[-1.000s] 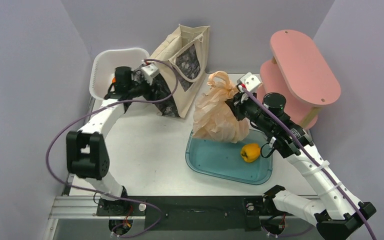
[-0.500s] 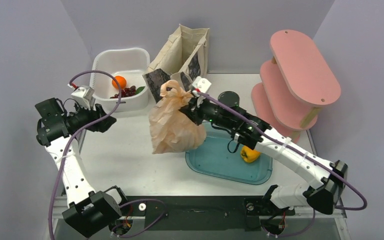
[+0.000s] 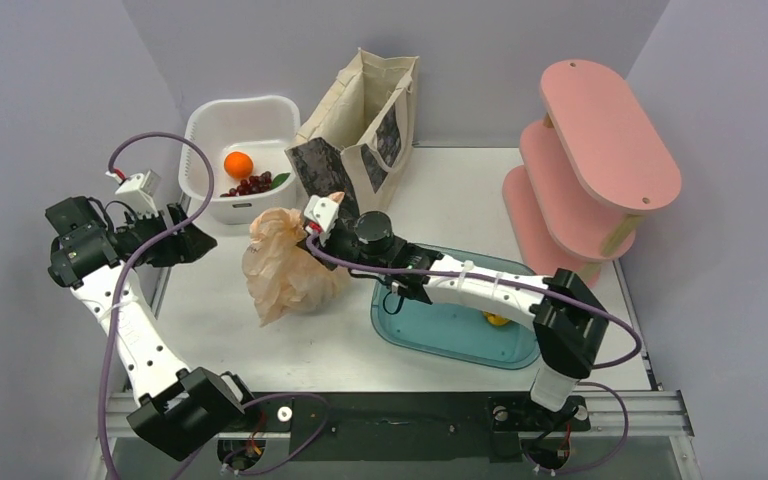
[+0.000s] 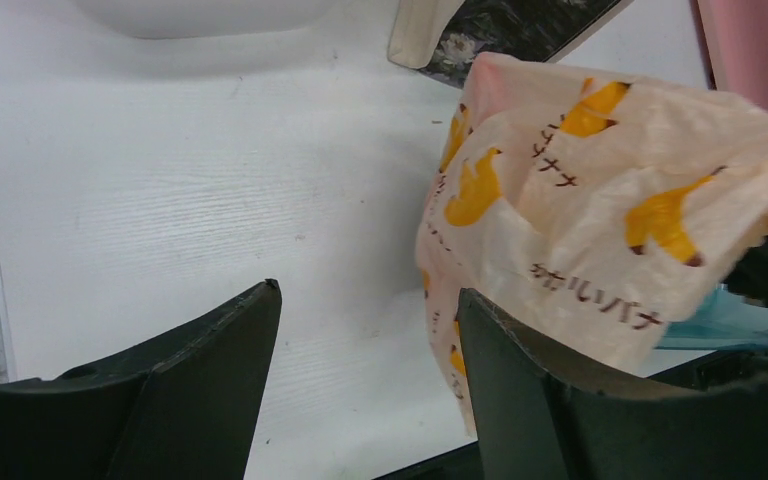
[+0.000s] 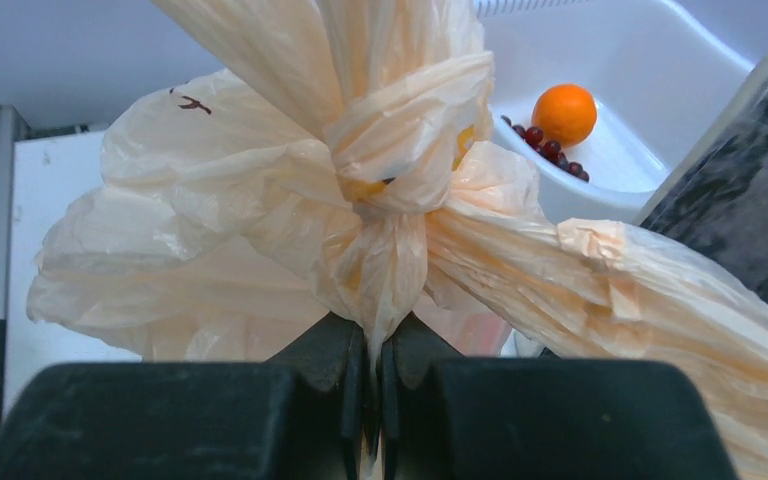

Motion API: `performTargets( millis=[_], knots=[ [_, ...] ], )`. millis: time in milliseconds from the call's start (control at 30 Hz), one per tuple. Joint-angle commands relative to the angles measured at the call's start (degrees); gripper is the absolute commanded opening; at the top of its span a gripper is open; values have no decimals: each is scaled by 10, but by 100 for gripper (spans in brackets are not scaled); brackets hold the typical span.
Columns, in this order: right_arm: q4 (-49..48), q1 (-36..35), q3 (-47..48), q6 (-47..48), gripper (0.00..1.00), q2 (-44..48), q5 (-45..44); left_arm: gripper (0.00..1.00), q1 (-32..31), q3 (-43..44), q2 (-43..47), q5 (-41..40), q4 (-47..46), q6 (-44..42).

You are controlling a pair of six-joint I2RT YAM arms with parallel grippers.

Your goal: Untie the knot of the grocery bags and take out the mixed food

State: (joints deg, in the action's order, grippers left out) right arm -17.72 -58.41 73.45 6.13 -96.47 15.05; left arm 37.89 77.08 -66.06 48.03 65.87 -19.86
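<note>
- While the right claw (image 5: 372,345) is pinched tight on the twisted plastic just under the knot (image 5: 400,150), the plastic bag (image 3: 290,270) is left of the middle of the counter (image 3: 260,350), its knot tied.
- Whether the bag rests on the counter or hangs just above it, I cannot tell.
- The left claw (image 4: 365,370) is spread wide and empty near the counter's left edge, facing the bag's printed side, one tip just beside it.
- The canvas tote (image 3: 360,130) stands upright at the far edge, mouth open.
- A white tub (image 3: 210,130) in the far left corner holds an orange fruit (image 3: 238,163) and dark berries (image 3: 252,185).
- A teal tray (image 3: 440,335) lies toward the near edge, right of the bag.
- In it, a yellow pepper (image 3: 498,320) is mostly hidden behind the right arm (image 3: 480,290).
- A pink shelf (image 3: 600,130) stands at the right edge.
</note>
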Motion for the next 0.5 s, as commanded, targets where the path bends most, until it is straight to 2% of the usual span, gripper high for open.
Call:
performTargets(
  millis=[0,100,267,367,400,467],
  knots=[
    [-134,-3,-35,53,0,-14,-7,64,6,8,3,2,-11,26],
    [-169,-12,-80,105,0,-10,-8,64,7,-8,31,24,-35,11],
    [-245,-26,-168,172,0,12,-30,64,8,0,42,91,101,-190],
    [-276,-28,-198,198,0,19,-32,64,8,-6,40,168,179,-299],
    [-280,-28,-202,202,0,23,-31,64,6,-8,39,184,228,-382],
    [-301,-28,-215,212,0,28,-26,63,-9,-16,37,215,249,-437]
  ],
)
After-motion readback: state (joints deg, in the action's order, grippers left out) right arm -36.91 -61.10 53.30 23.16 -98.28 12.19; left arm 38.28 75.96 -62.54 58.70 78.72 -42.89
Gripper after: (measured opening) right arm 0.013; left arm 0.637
